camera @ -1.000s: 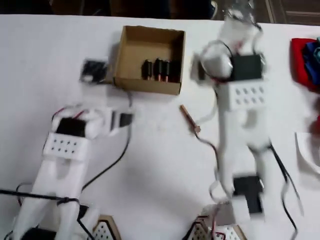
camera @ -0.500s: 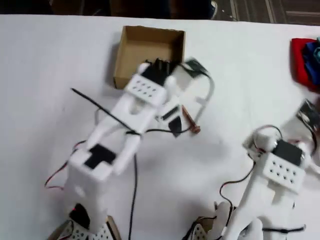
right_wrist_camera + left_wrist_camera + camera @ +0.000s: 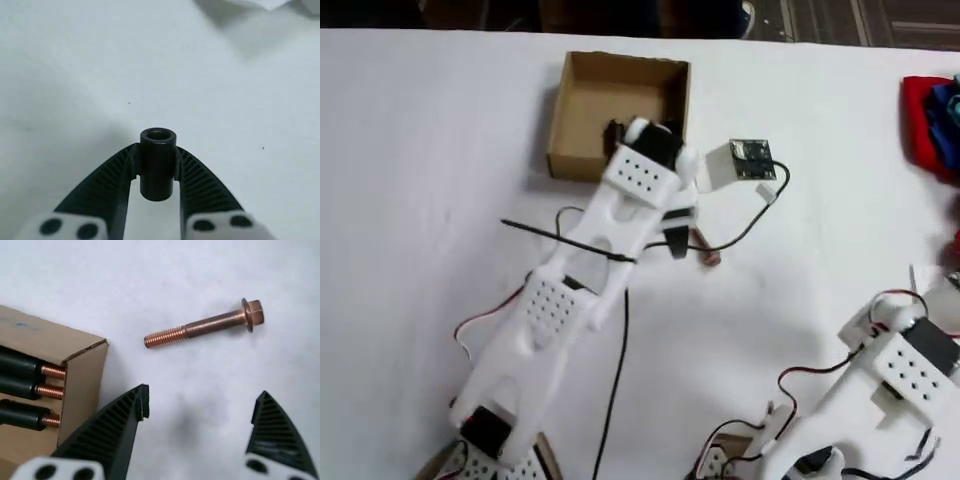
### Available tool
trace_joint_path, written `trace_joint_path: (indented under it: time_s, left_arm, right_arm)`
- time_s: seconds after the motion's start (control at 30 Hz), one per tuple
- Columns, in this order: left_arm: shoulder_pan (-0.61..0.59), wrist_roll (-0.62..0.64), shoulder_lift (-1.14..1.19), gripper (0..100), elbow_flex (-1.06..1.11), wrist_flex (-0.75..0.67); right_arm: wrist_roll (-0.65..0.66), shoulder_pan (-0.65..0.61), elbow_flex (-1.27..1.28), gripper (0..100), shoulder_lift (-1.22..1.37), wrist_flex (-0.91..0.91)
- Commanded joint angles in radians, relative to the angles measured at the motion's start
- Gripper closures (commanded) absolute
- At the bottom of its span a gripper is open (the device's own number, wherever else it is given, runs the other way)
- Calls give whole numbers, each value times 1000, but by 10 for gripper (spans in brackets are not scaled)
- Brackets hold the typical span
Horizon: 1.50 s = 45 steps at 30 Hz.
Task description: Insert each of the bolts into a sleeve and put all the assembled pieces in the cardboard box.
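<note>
A copper bolt [image 3: 205,325] lies loose on the white table, its head [image 3: 710,257] peeking out beside the left arm. My left gripper [image 3: 200,412] hangs open just above and short of it, nothing between its fingers. The cardboard box [image 3: 578,140] stands close by with three assembled pieces [image 3: 25,390] lying in it, black sleeves with copper thread ends sticking out. My right gripper [image 3: 158,167] is shut on a black sleeve [image 3: 158,167], bore end facing outward, above bare table at the right front.
A red and blue cloth [image 3: 932,120] lies at the table's right edge. Loose cables [image 3: 610,330] trail from the left arm across the table's middle. The right arm [image 3: 880,385] sits low at the front right.
The left arm has stretched farther toward the box and bolt. The right arm, near the box a second ago, has pulled back to the front right corner.
</note>
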Motion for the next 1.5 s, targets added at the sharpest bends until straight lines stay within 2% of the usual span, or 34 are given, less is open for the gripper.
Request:
trace_joint_path:
  time_s: [0.0,0.13,0.5,0.63,0.8,0.9,1.03,1.47]
  left_arm:
    - [9,-32,21,664,-124,-6]
    - [46,-212,60,665,-137,18]
    - [92,-358,104,665,-139,-60]
    - [98,-361,106,688,-137,-74]
    - [118,-351,107,835,-134,-143]
    - [126,-259,130,888,-111,-196]
    - [127,-219,158,858,-101,-206]
    - [98,-224,68,831,-99,-29]
  right_arm:
    - [52,61,12,978,-35,-13]
    - [86,68,60,978,-35,-15]
    - [86,73,72,978,-36,-13]
    - [86,124,72,978,-36,-13]
    - [87,162,72,978,-36,-13]
    - [87,162,72,978,-36,-13]
    - [87,166,72,978,-36,-13]
    - [87,163,71,978,-36,-15]
